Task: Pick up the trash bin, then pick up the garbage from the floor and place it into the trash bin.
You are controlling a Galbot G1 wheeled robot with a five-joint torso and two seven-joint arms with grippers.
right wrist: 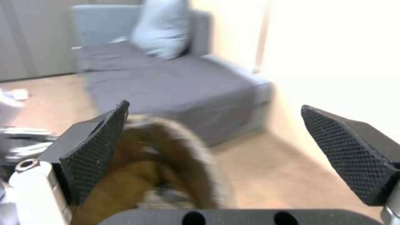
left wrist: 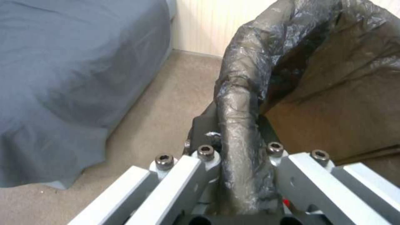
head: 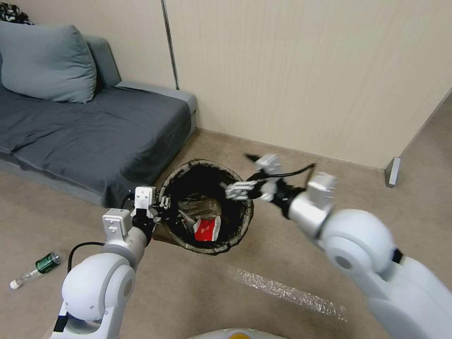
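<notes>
The trash bin (head: 195,165), round with a dark liner over its rim, is held up just off the floor in front of me. My left gripper (head: 161,205) is shut on its near-left rim; in the left wrist view the lined rim (left wrist: 243,103) runs between the jaws of that gripper (left wrist: 233,128). My right gripper (head: 246,178) hovers open over the bin's right rim with nothing between its fingers (right wrist: 93,153); the bin (right wrist: 167,162) lies below it. A red-and-white wrapper (head: 207,229) lies inside the bin. A clear green-labelled bottle (head: 37,268) lies on the floor at the far left.
A grey sofa (head: 94,127) with a cushion (head: 44,63) stands at the left, close behind the bin. A beige wall (head: 306,70) runs behind. A strip of clear tape (head: 287,292) lies on the carpet at the front right, and open carpet surrounds it.
</notes>
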